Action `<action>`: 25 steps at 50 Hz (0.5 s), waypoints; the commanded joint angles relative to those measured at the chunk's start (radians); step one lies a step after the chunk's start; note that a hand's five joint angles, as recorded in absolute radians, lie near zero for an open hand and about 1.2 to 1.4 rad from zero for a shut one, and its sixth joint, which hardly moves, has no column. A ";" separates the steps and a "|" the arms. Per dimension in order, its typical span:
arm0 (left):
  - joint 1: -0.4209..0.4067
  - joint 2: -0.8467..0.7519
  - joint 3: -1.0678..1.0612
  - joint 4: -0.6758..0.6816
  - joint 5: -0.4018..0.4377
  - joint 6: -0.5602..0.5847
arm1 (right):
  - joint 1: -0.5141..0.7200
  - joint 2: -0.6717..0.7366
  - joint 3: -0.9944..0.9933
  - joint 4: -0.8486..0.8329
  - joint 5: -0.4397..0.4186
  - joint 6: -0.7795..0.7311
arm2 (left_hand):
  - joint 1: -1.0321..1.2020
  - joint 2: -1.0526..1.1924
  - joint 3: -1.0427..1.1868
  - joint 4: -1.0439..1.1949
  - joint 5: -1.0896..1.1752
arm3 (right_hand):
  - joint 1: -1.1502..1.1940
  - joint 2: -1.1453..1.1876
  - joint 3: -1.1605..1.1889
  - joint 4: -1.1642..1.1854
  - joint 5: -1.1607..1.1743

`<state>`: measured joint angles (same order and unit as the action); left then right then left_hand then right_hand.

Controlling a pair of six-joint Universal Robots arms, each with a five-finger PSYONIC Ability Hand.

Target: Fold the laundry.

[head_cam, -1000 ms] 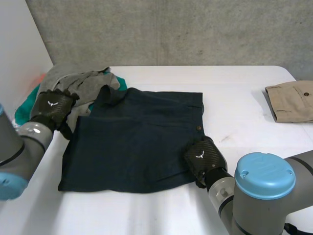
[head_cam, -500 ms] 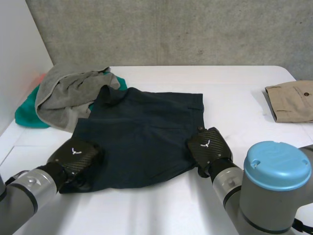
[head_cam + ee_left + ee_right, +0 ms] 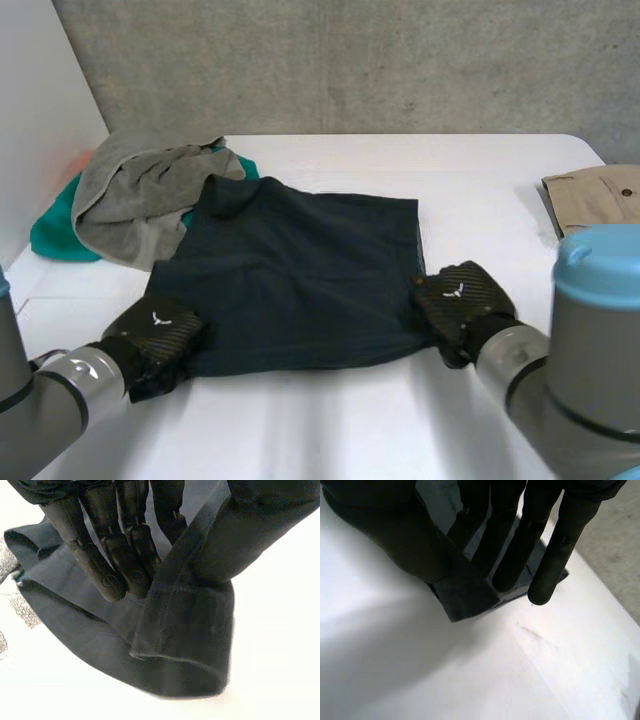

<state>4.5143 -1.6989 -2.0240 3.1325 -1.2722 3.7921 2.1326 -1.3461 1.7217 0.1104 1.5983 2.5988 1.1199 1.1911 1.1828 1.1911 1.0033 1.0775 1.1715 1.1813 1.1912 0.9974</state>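
dark shorts (image 3: 300, 270) — pinched, left hand (image 3: 155, 330), right hand (image 3: 460, 298)

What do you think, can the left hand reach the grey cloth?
Probably not yet: the left hand pinches a corner of the dark garment, though nothing blocks the way to the grey cloth.

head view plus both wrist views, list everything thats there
dark blue garment: 1, dark blue, spread flat mid-table
grey cloth: 1, grey, crumpled at the far left of the table, touching the garment's far left corner
teal cloth: 1, teal, under the grey cloth
tan garment: 1, tan, folded at the right edge
table: 1, white
left hand: 1, black, pinching the garment's near left corner
right hand: 1, black, pinching its near right corner
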 commanded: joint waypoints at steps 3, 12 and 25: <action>-0.075 0.137 0.010 -0.293 -0.027 0.000 | -0.062 -0.056 -0.040 0.426 -0.103 -0.270 | 0.276 0.205 0.213 0.205 0.218 | 0.319 0.225 0.215 0.205 0.224; -0.164 0.007 0.120 -0.454 -0.061 0.034 | -0.065 0.016 -0.085 0.545 -0.112 -0.364 | 0.276 0.205 0.213 0.205 0.218 | 0.319 0.225 0.215 0.205 0.224; -0.221 -0.277 0.603 -0.221 -0.171 0.058 | -0.109 0.182 -0.329 0.272 -0.052 -0.151 | 0.276 0.205 0.213 0.205 0.218 | 0.319 0.225 0.215 0.205 0.224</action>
<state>4.3097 -1.8459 -1.6472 2.7311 -1.4268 3.8496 2.0450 -1.2403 1.5074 0.5423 1.5150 2.3249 1.1199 1.1932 1.1860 1.1941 1.0033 1.0775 1.1715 1.1813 1.1913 1.0256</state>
